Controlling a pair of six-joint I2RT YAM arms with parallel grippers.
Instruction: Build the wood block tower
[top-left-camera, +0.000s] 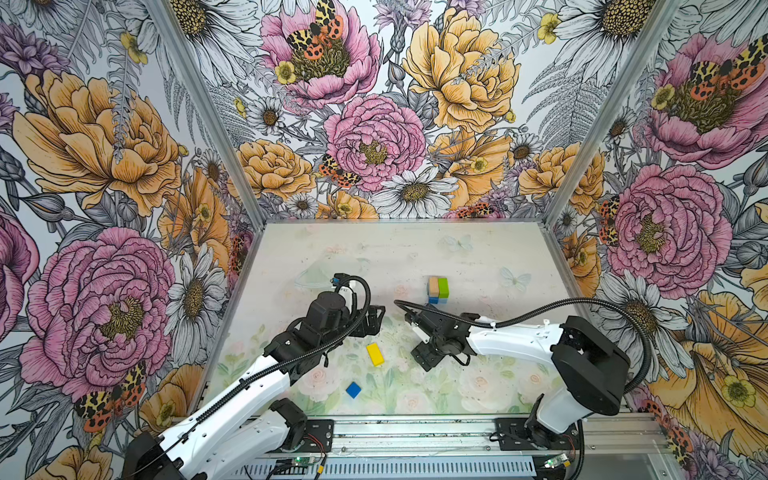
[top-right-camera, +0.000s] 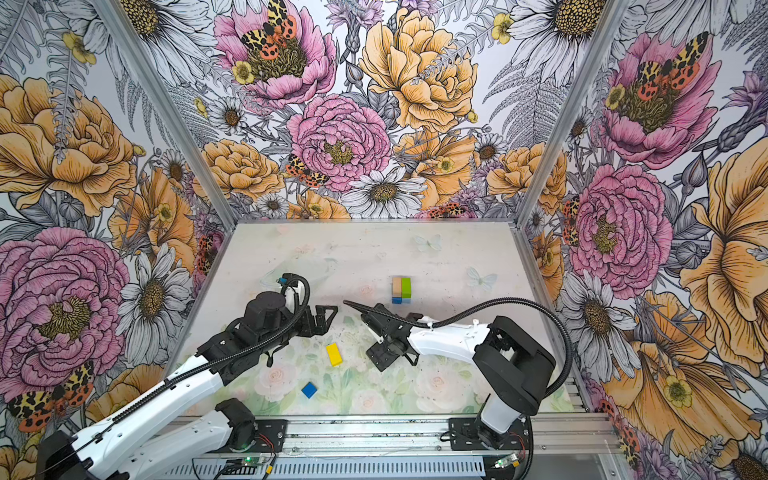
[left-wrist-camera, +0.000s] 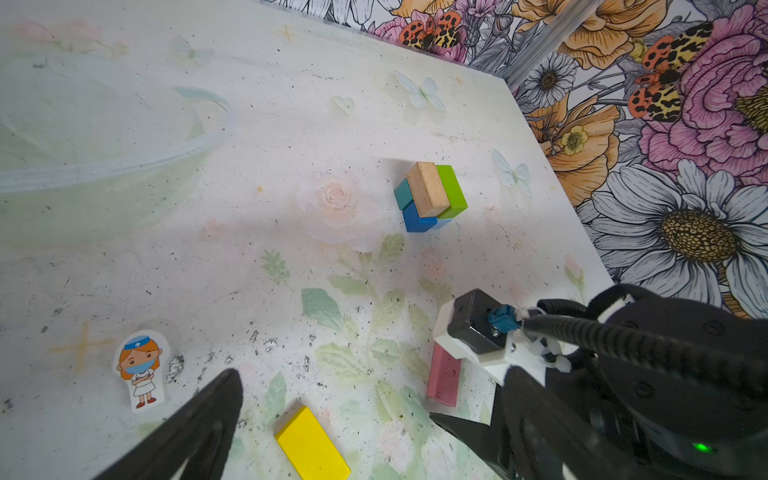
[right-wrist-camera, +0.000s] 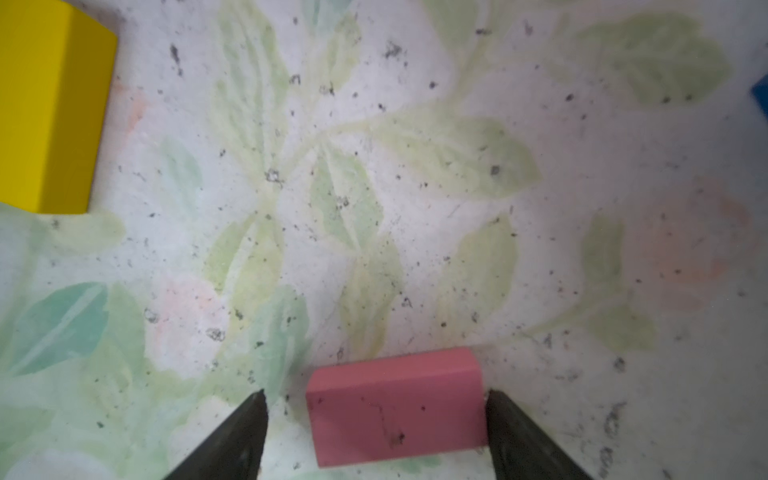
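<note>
It is a lab test booth: flowered wall panels (top-left-camera: 374, 104) between aluminium posts (top-left-camera: 206, 112) enclose a printed desk (top-left-camera: 374, 249). A left arm (top-left-camera: 257, 374) and a right arm (top-left-camera: 515, 343) are bolted to a metal rail (top-left-camera: 415, 432).

Pink brick (right-wrist-camera: 397, 409): hidden under right arm (top-left-camera: 511, 345) in both top views. Yellow brick (right-wrist-camera: 50, 108), block tower's dark blue cube (right-wrist-camera: 762, 97): cropped in right wrist view.

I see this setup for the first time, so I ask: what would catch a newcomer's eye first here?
The loud flower wallpaper on the walls dominates. On the pale table stands a small block tower: a tan brick and a green brick side by side on blue cubes. Nearer the front, the open jaws of the right arm flank a pink brick.
</note>
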